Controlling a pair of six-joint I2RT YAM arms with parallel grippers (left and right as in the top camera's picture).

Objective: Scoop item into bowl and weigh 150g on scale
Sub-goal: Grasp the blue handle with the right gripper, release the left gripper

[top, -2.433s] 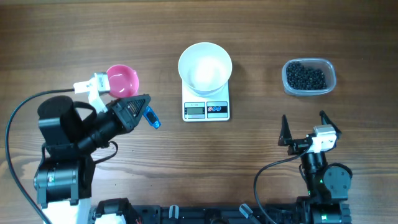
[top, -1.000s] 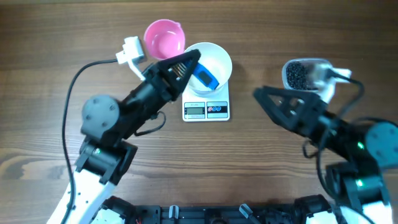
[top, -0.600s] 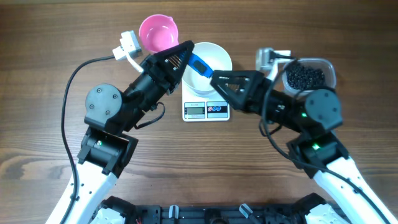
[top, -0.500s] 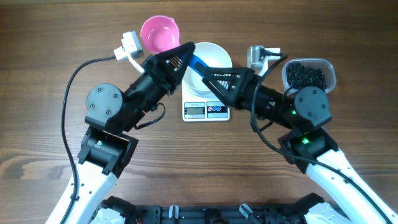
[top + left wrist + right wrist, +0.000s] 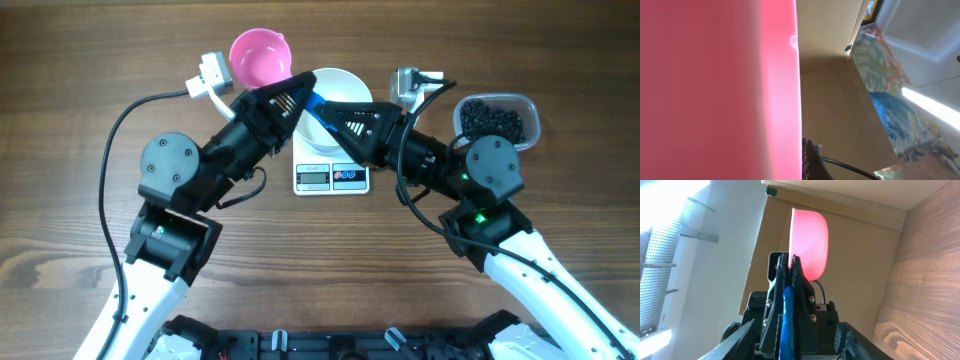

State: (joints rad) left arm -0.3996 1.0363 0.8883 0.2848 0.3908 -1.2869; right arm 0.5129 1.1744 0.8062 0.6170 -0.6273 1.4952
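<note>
1. Overhead: my left fingers (image 5: 300,97) clench the scoop (image 5: 262,58) by its blue handle above the bowl (image 5: 352,88) on the scale (image 5: 332,178); beads (image 5: 490,122) sit in the tub (image 5: 536,120).
2. Left wrist: I see pink blur on the left half.
3. Right wrist: right fingers (image 5: 796,330) half open, straddling that handle.

- A table (image 5: 80,60) of dark brown wood fills the overhead view, its grain running from left edge to right edge.
- In the right wrist view, the same wood lies brightly lit along the right side.
- A plain tan panel (image 5: 860,255), like cardboard, stands at the table's edge.
- Beside the panel is a white perforated board (image 5: 665,275), with strong pale light above it.
- The left wrist view shows tan board too, next to a painted sheet (image 5: 890,105) in blue, green and orange.
- A bright strip of light (image 5: 932,102) crosses a pale surface at the right.
</note>
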